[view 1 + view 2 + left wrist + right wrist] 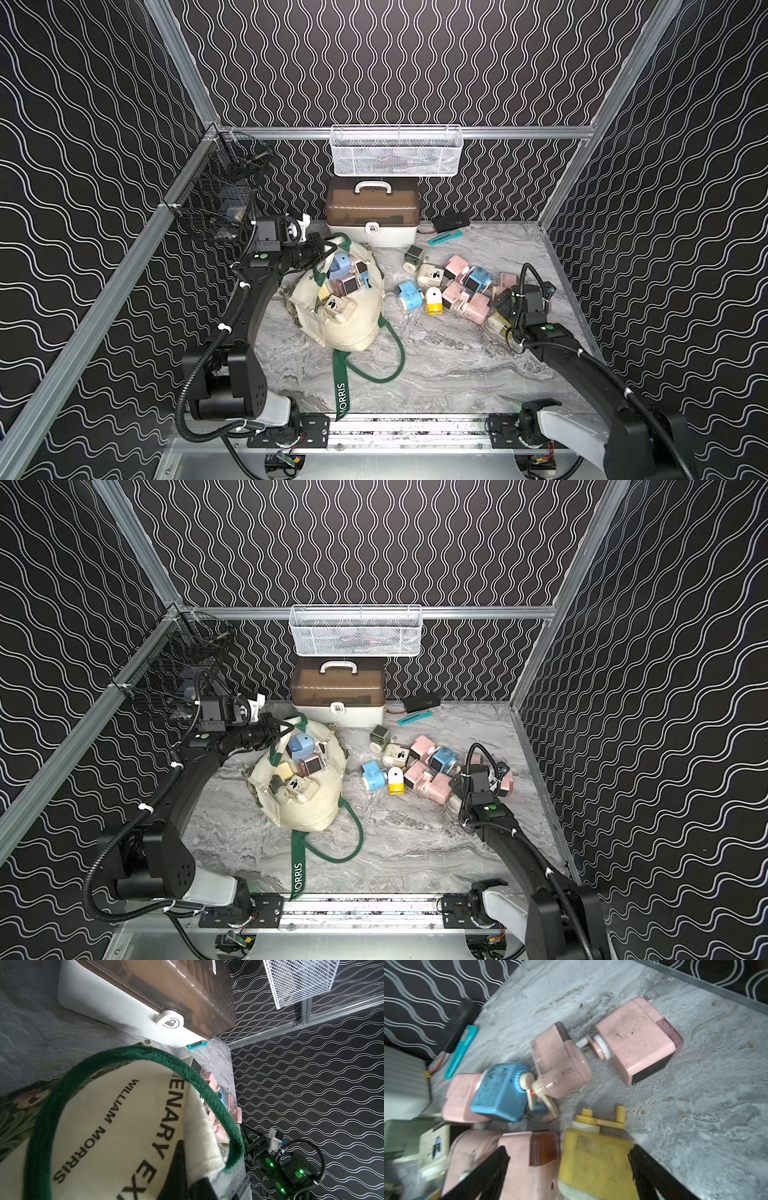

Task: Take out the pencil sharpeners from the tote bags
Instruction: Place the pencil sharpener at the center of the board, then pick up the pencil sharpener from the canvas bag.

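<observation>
The cream tote bag (353, 328) (311, 812) lies on the marble table with its mouth toward the back left. Several pencil sharpeners (338, 266) (300, 746) show in that mouth. My left gripper (322, 245) (187, 1167) is shut on the bag's cream rim beside the green strap (187, 1072), holding the rim up. To the right of the bag, more sharpeners (457, 286) lie in a loose pile on the table. My right gripper (500, 307) (569, 1153) hangs open low over the pile's right end, its jaws straddling a pink sharpener (529, 1167) and a yellow sharpener (596, 1157).
A white-and-brown case (372, 216) stands behind the bag. A teal stick tool (444, 237) and a flat black item (450, 221) lie at the back. A white mesh basket (395, 151) hangs on the back wall, a black wire basket (224, 199) on the left wall. A second bag strap (343, 395) trails to the front edge.
</observation>
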Action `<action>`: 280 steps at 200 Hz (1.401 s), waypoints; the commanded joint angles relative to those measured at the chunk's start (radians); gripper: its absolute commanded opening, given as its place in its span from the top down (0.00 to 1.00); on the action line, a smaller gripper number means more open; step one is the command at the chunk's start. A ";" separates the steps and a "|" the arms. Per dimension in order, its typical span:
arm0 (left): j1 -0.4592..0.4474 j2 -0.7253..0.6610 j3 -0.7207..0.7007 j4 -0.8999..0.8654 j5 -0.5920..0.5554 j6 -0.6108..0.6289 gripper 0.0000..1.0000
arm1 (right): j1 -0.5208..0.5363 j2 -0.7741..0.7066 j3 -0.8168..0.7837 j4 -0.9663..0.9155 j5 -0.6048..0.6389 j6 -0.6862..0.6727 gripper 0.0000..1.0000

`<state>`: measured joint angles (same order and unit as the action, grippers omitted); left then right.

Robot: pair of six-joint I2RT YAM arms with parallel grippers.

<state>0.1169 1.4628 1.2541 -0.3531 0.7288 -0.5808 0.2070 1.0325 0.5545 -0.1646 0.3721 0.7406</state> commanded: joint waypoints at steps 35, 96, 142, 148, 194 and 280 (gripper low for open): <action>0.004 -0.017 -0.007 0.043 0.013 -0.010 1.00 | 0.390 -0.058 0.120 -0.050 -0.007 -0.100 0.11; 0.004 -0.015 -0.005 0.039 0.008 -0.005 1.00 | 0.869 0.248 0.342 0.034 -0.015 -0.280 0.14; 0.003 -0.016 -0.007 0.042 0.008 -0.007 1.00 | 1.040 0.502 0.509 0.097 -0.058 -0.341 0.14; 0.004 -0.016 -0.007 0.042 0.009 -0.007 1.00 | 1.040 0.535 0.531 0.094 -0.059 -0.343 0.14; 0.004 -0.016 -0.006 0.042 0.012 -0.008 1.00 | 0.973 0.704 0.650 0.111 -0.219 -0.434 0.13; 0.005 -0.016 -0.001 0.036 0.007 -0.002 1.00 | 0.868 0.975 0.877 0.009 -0.304 -0.499 0.04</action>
<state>0.1181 1.4548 1.2449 -0.3531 0.7284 -0.5808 1.0725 1.9606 1.3773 -0.1200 0.0910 0.2703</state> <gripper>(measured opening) 0.060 0.959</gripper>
